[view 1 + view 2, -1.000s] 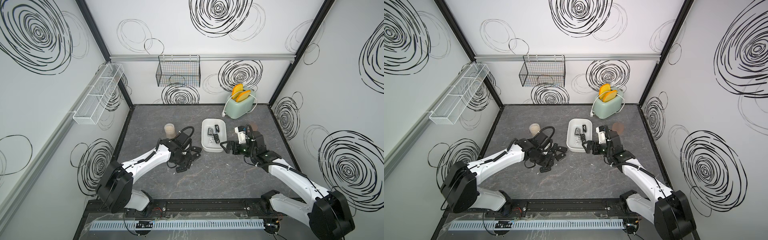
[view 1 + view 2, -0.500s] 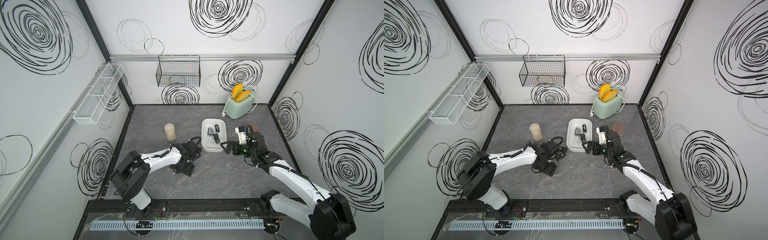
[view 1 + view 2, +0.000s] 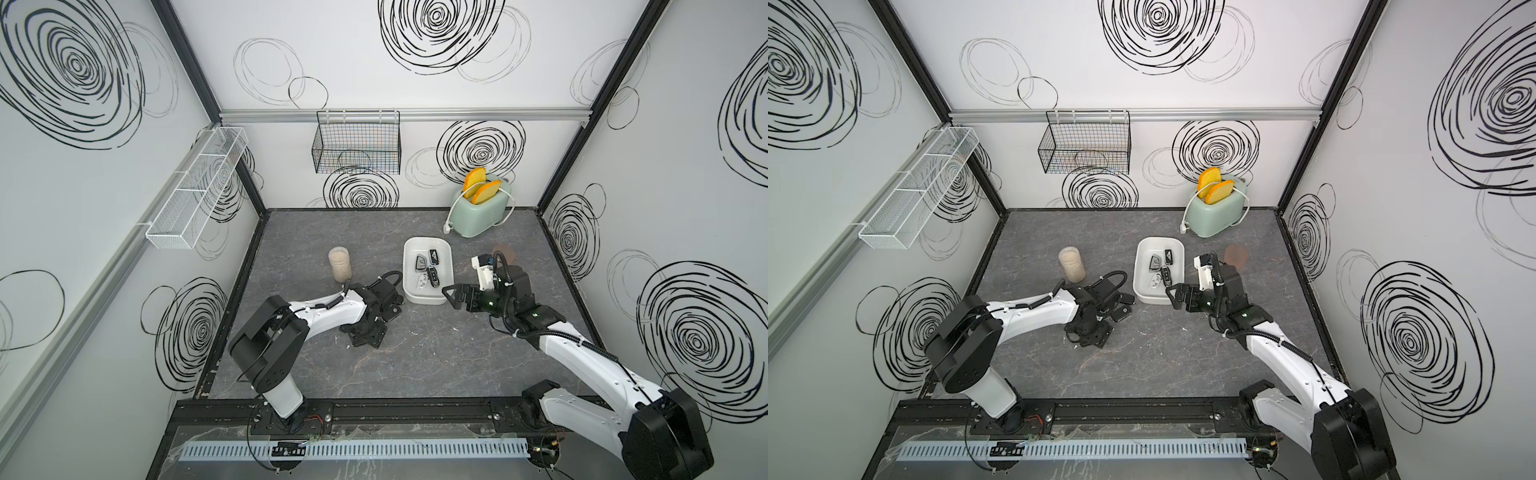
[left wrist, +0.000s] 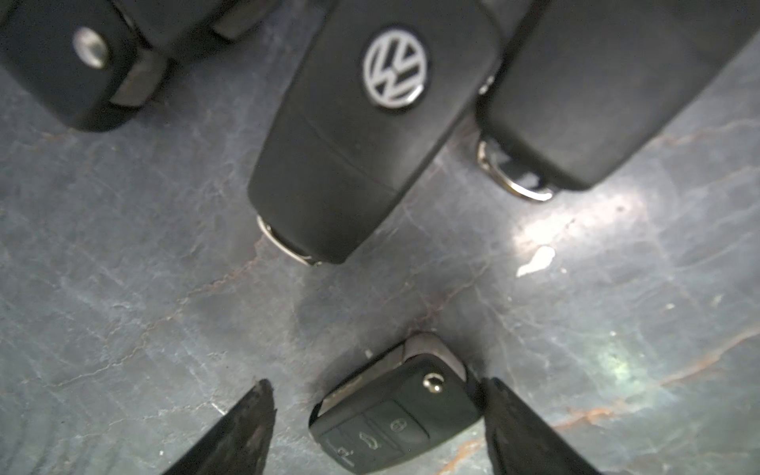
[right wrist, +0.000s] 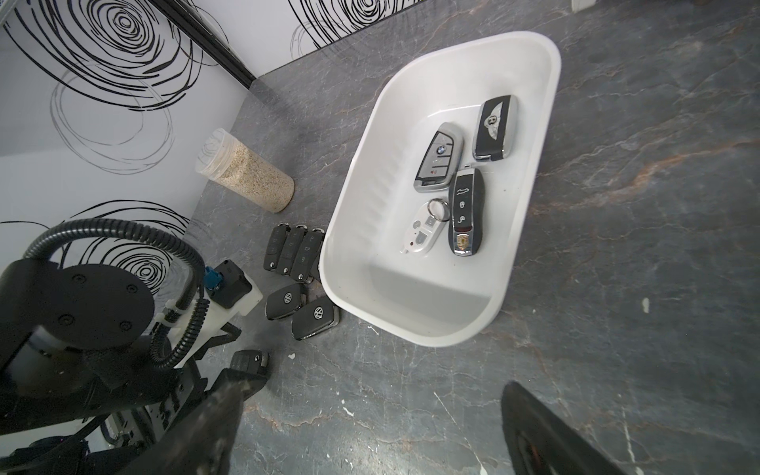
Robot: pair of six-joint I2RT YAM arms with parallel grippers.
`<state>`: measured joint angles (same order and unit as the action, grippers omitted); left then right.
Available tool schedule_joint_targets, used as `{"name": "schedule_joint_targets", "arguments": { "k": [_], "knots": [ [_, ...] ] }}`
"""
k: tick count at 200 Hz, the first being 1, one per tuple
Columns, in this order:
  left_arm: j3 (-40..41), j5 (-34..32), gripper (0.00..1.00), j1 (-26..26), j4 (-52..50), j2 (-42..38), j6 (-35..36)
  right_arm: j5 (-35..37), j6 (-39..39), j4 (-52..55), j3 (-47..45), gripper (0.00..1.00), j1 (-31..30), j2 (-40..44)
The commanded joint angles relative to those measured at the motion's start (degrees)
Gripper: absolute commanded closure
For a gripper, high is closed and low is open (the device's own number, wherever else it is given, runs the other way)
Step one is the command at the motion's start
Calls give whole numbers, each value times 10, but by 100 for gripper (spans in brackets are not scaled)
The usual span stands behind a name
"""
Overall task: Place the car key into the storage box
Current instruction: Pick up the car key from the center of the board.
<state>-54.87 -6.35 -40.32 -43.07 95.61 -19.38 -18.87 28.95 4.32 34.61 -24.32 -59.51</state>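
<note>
Black plastic with three buttons on its face and a silver stud near the hinge, the car key (image 4: 395,415) lies flat on the grey tabletop (image 4: 123,246). It sits inside my left gripper (image 4: 376,386), whose jaws are apart, though one seems to touch its edge. It is about seven o'clock from the white storage box (image 3: 426,296). My right gripper (image 5: 372,390) gapes wide at the box's five o'clock corner.

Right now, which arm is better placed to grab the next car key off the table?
Left. The left arm's fingers sit either side of a black car key on the table; the right arm's fingers hang open by the storage box, empty.
</note>
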Motion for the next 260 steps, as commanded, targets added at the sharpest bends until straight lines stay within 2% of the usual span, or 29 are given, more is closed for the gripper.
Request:
{"name": "schedule_joint_targets", "arguments": {
  "k": [1, 31, 78, 107, 123, 161, 178, 206, 260],
  "knots": [
    [-1, 27, 29, 10, 9, 15, 8, 11, 4, 4, -5, 1, -4, 7],
    [10, 77, 41, 12, 23, 19, 4, 18, 5, 7, -9, 1, -4, 13],
    [21, 112, 40, 11, 6, 17, -7, 24, 5, 8, -10, 1, -4, 17],
    [32, 111, 41, 8, -6, 3, -17, 26, 6, 8, -10, 1, -4, 18],
    [34, 108, 45, 7, -7, -2, -21, 27, 7, 7, -12, 1, -4, 19],
    [42, 119, 63, 5, 8, 5, -26, 28, 7, 7, -15, 1, -4, 21],
    [44, 117, 65, 3, 15, 5, -29, 28, 7, 8, -16, 1, -3, 23],
    [41, 112, 72, 0, 19, 0, -30, 29, 7, 8, -16, 1, -4, 26],
    [3, 93, 80, 2, 11, -43, -37, 26, 9, 1, -18, 1, -4, 19]
  ]
}}
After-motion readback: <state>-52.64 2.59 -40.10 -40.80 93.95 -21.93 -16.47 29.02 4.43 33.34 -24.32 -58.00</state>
